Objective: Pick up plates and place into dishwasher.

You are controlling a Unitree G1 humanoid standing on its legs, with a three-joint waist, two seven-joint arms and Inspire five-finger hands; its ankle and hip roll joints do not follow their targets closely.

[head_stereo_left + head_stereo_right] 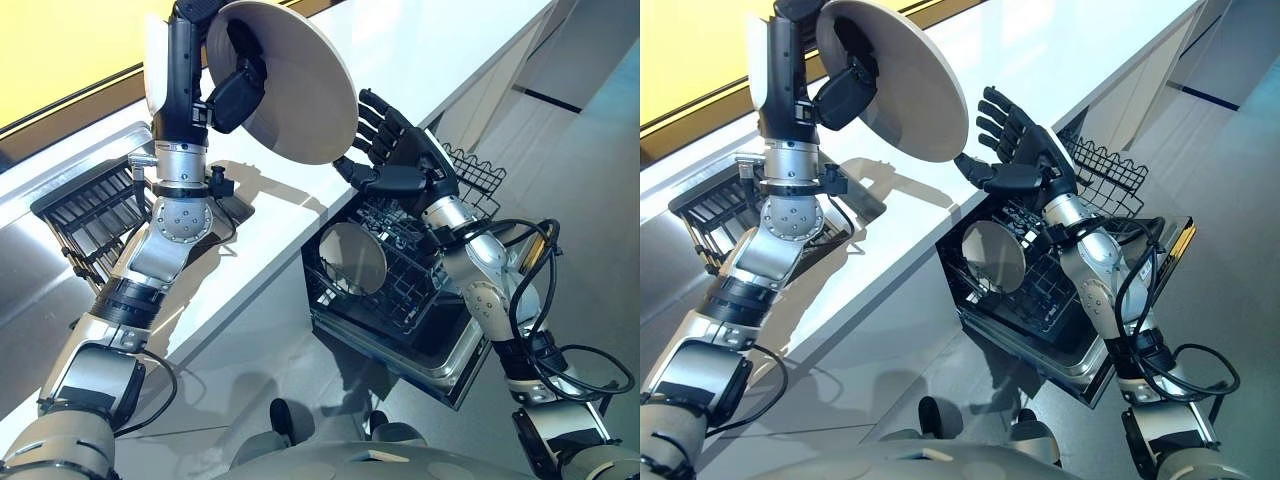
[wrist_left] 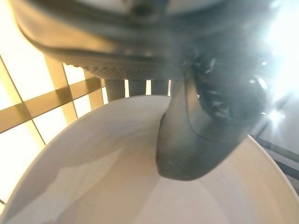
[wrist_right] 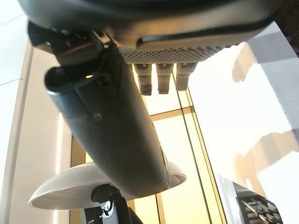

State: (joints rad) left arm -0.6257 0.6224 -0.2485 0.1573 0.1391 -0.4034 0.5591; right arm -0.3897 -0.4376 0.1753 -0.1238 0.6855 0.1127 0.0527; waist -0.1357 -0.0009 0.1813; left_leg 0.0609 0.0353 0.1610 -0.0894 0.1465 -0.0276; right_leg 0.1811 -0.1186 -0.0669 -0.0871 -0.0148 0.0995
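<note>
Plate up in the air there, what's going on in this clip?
The robot's left hand holds a white plate raised above the white counter, thumb pressed on its face. The right hand is open beside the plate's lower edge, not touching it. Below it, the pulled-out dishwasher rack already holds one plate standing on edge. A dark dish rack sits in the sink near the left arm. The raised plate is not yet in the dishwasher.

The left robot hand (image 2: 140, 37) spans the upper edge, dark and very close. Its thumb (image 2: 196, 140) presses onto the inner face of a white plate (image 2: 93, 186), and its fingers (image 2: 135, 87) pass behind the plate's far rim. Bright yellow panels (image 2: 28, 126) divided by tan bars lie beyond.
</note>
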